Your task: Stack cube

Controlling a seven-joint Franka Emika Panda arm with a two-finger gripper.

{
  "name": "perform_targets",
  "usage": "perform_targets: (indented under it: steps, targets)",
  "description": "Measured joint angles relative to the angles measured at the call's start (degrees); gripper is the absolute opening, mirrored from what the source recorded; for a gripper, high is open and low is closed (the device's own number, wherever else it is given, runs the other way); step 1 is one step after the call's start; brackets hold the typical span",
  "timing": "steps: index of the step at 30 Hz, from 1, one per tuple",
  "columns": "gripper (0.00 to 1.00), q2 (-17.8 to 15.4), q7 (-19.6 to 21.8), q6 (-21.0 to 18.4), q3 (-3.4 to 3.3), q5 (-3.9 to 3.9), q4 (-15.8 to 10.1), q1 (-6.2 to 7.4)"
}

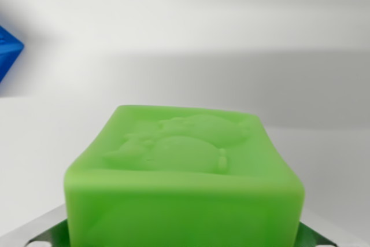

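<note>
A bright green cube (185, 172) with a raised animal figure on its top face fills the lower middle of the wrist view. Metal fingertips (43, 232) show at the bottom left and bottom right corners, pressed against the cube's two sides. My gripper (184, 240) is shut on this cube. A corner of a blue cube (8, 50) pokes in at the wrist view's left edge, farther away on the white surface. Most of the blue cube is out of frame.
A white tabletop (219, 39) stretches behind the green cube, with a broad grey shadow band across its middle.
</note>
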Motion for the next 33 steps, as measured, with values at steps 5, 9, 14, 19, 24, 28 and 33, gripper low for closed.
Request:
perform_targets:
  steps: [5, 9, 14, 19, 24, 28, 33]
  targets:
    - [0.00, -1.98, 0.20, -1.98, -0.02, -0.25, 0.00, 0.00]
    - [0.00, -3.14, 0.08, -2.96, 0.01, -0.42, 0.01, 0.04]
    - [0.00, -2.83, -1.10, -3.02, 0.56, -0.64, 0.05, 0.59]
    - [0.00, -2.76, -2.39, -3.02, 1.03, -0.80, 0.15, 1.11]
    - [0.00, -2.67, -3.85, -3.02, 1.55, -1.03, 0.31, 1.58]
    - [0.00, -2.48, -5.11, -3.02, 2.06, -1.21, 0.48, 2.02]
    - [0.00, -2.34, -6.54, -3.02, 2.51, -1.38, 0.66, 2.55]
